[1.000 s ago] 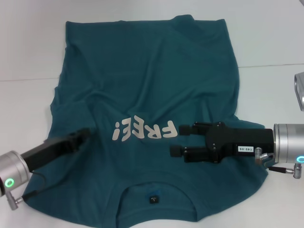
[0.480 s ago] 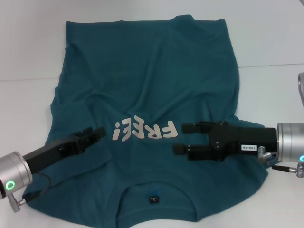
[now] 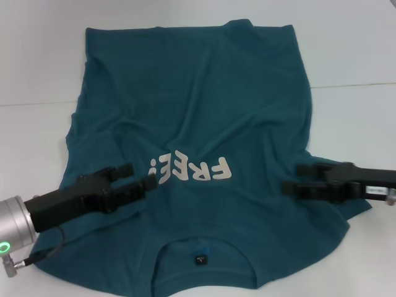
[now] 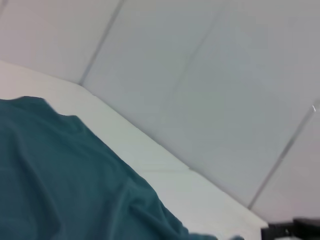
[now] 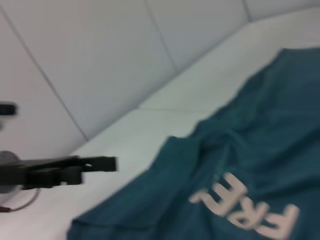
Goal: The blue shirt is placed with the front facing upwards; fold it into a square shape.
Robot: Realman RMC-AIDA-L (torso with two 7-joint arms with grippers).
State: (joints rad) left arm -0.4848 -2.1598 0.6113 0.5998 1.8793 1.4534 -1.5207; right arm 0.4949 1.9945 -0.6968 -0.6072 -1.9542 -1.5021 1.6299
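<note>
Blue shirt spread flat on the white table, front side up, collar and small dark neck label at the near edge, hem at the far edge. Off-white "FREE!" lettering across the chest, upside down from the head view, near the middle of the cloth. Several soft wrinkles from the left sleeve area toward the centre; left sleeve folded in over the body, right side straight along the far part.

Left gripper raised over the near-left part of the shirt, pointing right, fingers apart with an open gap between them, tips just beside the "!" of the lettering. Not touching the cloth but well above it. Nothing held between the fingers.

Right gripper over the near-right part of the shirt, pointing left, well to the right of the lettering, fingers also apart and holding nothing. Arm body reaching out past the right edge of the picture.

In the left wrist view, shirt cloth, table, pale wall and black gripper fingers at the lower right. In the right wrist view, lettering on the shirt and, farther off, the left gripper over the edge of the cloth.
</note>
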